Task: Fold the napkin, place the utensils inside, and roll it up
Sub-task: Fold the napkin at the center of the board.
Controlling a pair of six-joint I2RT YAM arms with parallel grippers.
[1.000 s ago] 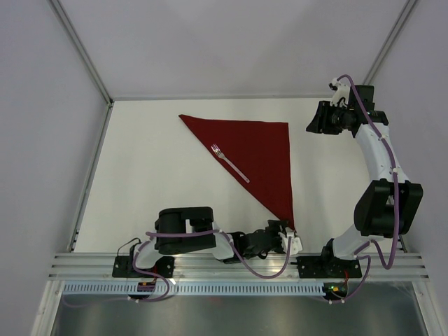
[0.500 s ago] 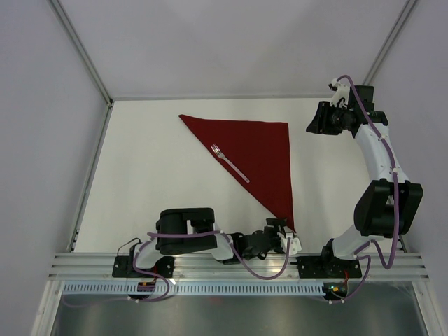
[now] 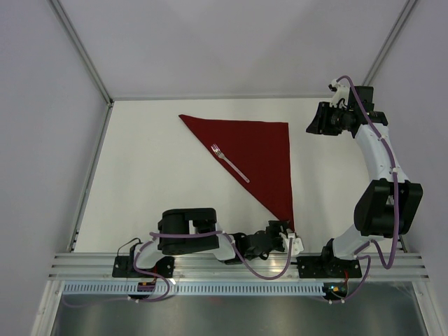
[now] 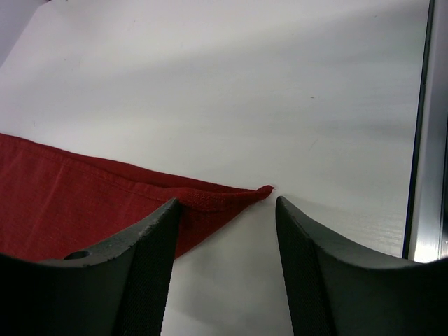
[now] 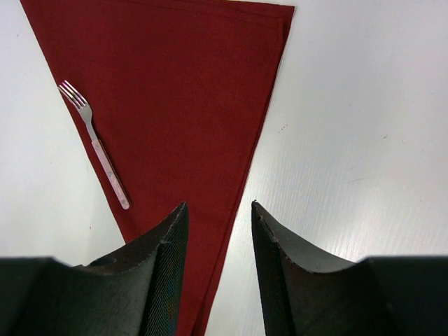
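Top view, cloth: the dark red napkin is lying flat on the white table as a folded triangle, its long edge running from far left to near right.
Top view, utensil: the fork is resting along that long edge, tines toward the far left. A roll started from this edge would likely enclose it.
Top view, arms: the left gripper is reaching low at the napkin's near tip. The right gripper is hanging raised just beyond the far right tip, apart from the cloth.
Left wrist view, jaws: the fingers are standing parted, straddling the pointed corner without pinching it. One finger is overlapping the hem, apparently lining up a grasp.
Right wrist view, jaws: released and holding nothing, they are looking down on the triangle and fork, probably poised to take another corner.
Stage: folding and fork placement appear done, and rolling is not yet begun.
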